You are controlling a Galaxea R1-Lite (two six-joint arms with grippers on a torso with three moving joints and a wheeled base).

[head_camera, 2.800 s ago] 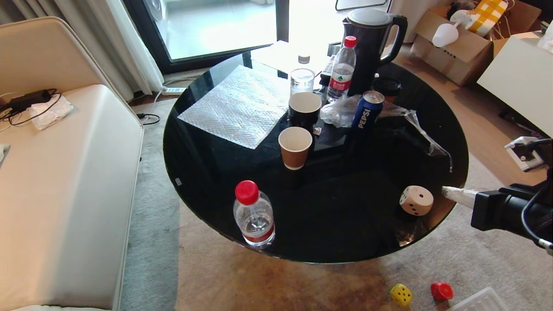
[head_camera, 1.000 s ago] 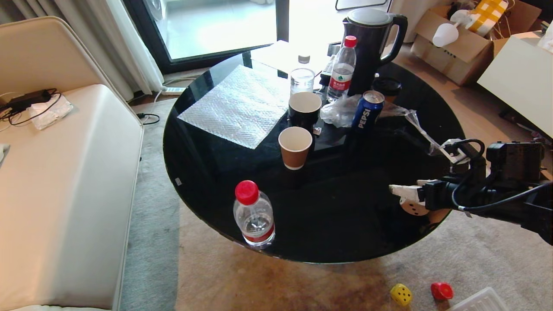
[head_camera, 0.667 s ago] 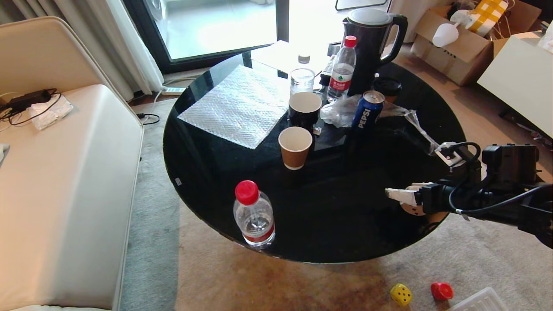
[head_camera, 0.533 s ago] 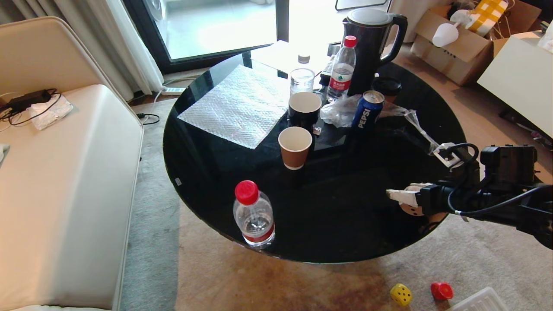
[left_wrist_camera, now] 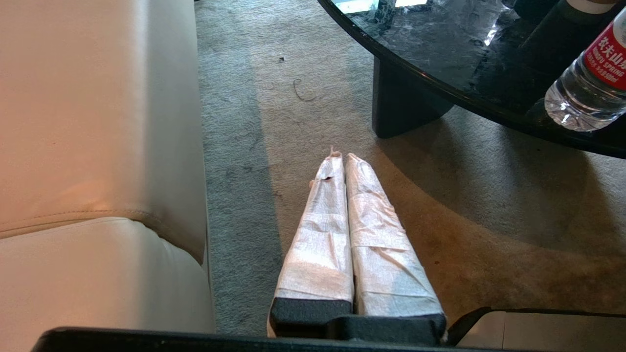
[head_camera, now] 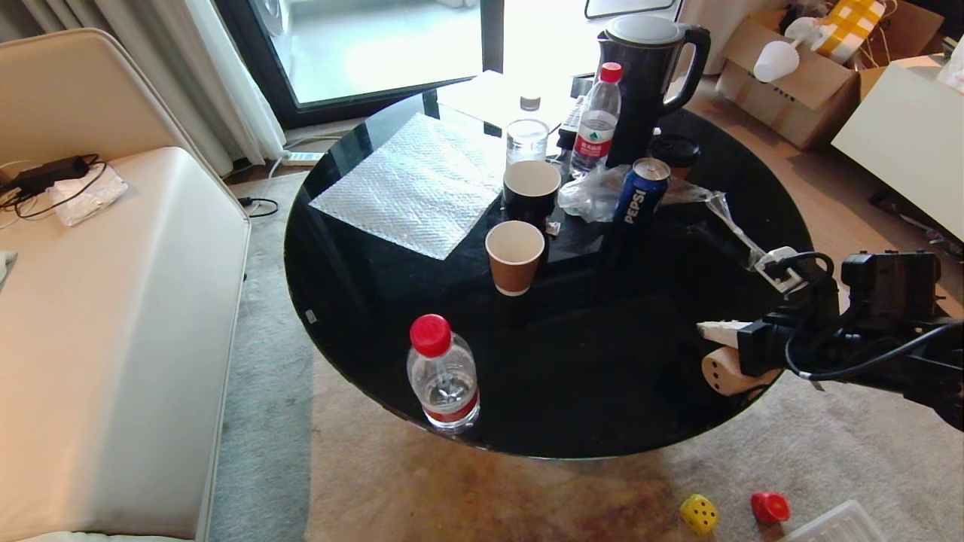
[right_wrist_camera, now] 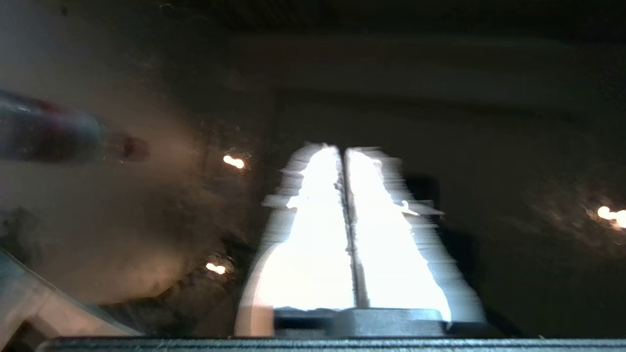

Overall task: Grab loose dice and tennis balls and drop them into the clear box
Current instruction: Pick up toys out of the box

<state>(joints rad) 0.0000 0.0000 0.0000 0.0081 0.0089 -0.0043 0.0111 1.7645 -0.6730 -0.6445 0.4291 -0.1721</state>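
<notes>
- The right gripper [head_camera: 715, 328] has just snapped fully closed on nothing, fingers pressed together!
- The beige die [head_camera: 724, 374] has squirted out and now sits below the fingers at the table [head_camera: 361, 301] edge, ungrasped.
- I'd call that a miss; a retry looks needed.
- The left gripper [left_wrist_camera: 342, 159] hangs clenched, empty, by the sofa [left_wrist_camera: 98, 146].

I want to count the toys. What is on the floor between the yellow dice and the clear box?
The red die lies between the yellow die and clear box, in the head view.

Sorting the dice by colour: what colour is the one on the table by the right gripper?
Beige die, clearest in the head view.
</notes>
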